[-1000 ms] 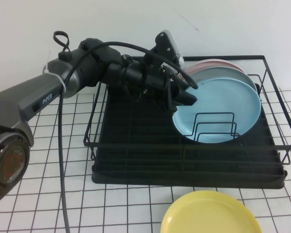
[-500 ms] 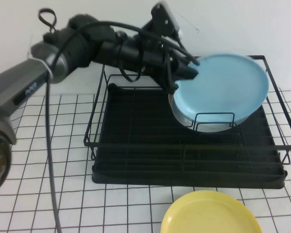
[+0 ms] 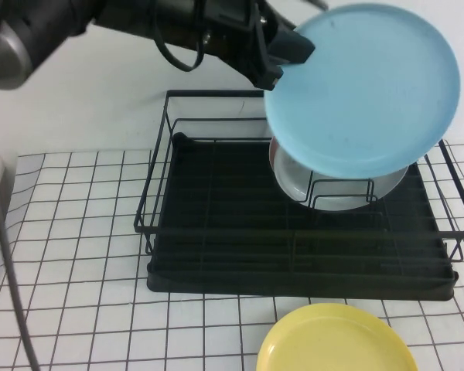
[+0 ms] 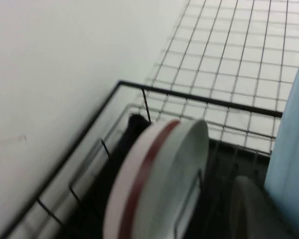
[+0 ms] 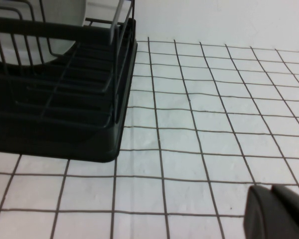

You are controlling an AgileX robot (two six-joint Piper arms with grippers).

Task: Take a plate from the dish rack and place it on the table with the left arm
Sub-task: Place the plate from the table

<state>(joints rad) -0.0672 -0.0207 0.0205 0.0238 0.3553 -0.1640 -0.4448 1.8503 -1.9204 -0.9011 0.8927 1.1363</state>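
Above the dish rack (image 3: 294, 255), the left hand (image 3: 282, 58) grips the sky-blue plate (image 3: 363, 89) by its rim, lifted clear over a grey plate (image 3: 325, 193) still slotted; right hand (image 5: 279, 211) low over table (image 5: 214, 144), shut and empty.

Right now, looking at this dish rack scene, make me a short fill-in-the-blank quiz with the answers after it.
1. The left gripper holds the sky-blue plate by its ____, above the dish rack.
2. The plate lying on the table in front of the rack is ____.
3. The pale grey plate stands ____ the rack.
4. The right gripper hovers low over the ____.

Answers: rim; yellow; inside; table
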